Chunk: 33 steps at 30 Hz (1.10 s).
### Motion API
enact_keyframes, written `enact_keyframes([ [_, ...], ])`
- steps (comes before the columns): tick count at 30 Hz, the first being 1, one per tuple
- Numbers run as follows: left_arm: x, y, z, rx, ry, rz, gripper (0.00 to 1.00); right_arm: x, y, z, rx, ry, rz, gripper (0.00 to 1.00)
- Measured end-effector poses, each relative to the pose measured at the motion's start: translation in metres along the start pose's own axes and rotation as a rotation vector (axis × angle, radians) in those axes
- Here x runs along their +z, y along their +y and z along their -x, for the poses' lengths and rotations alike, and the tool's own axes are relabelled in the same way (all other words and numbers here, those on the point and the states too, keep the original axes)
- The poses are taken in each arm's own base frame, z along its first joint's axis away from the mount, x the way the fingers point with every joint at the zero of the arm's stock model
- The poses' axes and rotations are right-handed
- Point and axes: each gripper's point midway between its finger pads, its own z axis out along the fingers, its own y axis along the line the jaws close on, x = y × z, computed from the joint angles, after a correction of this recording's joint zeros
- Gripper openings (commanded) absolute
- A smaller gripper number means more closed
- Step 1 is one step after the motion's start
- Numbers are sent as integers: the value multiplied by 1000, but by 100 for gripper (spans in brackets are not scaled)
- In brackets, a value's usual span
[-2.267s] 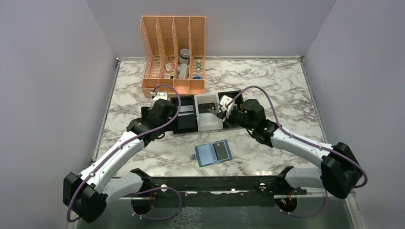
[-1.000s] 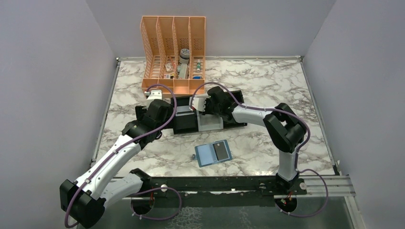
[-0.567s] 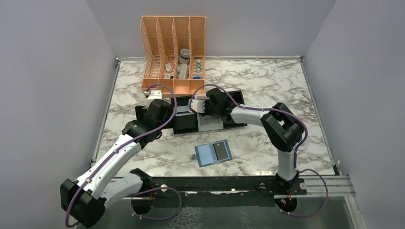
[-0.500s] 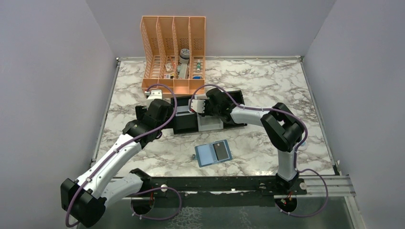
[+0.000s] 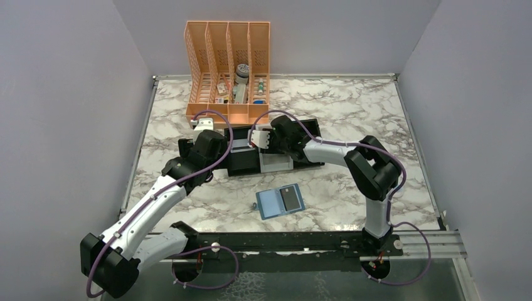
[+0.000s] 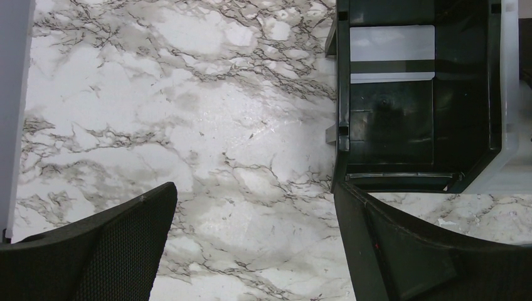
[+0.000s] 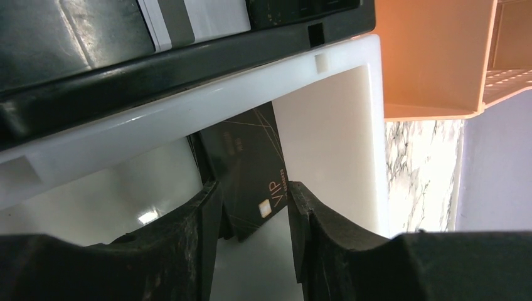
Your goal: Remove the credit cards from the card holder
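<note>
While the right hand (image 7: 254,191) hangs unclenched, a black card (image 7: 248,160) lies between its fingertips.
White tray section (image 7: 326,125) beneath it; left hand (image 6: 254,188) gapes wide.

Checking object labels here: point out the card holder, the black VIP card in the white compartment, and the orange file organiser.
card holder (image 5: 270,204), top external view, bare left blue panel.
black VIP card (image 7: 248,166), right wrist view, card's face.
orange file organiser (image 5: 228,56), top external view, middle divider wall.

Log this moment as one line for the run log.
right gripper: open over black VIP card in white tray compartment | left gripper: open, above marble table | card holder: open, dark card on it
</note>
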Motion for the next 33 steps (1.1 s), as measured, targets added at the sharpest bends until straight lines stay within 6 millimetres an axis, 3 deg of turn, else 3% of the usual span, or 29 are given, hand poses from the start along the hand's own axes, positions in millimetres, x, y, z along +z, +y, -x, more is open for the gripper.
enact_keyframes([
  [8,1,0,-1,5,6,3,99,-13,-8,17,72,-62,-12,46],
  [14,2,1,-1,4,7,5,99,-53,-24,37,236,-175,-110,49],
  [17,1,-1,-1,5,10,-5,99,-91,-31,46,396,-275,-193,65],
  [20,1,-5,-2,7,12,-29,99,-123,-31,40,618,-330,-277,86],
  [24,-2,-12,-2,11,15,-79,99,-139,-8,11,949,-277,-312,94],
  [28,-8,-26,1,-9,2,-172,99,-143,33,-17,1182,-169,-261,95],
  [33,-23,-56,0,-85,-14,-372,95,-159,81,-29,1391,-121,-163,82],
])
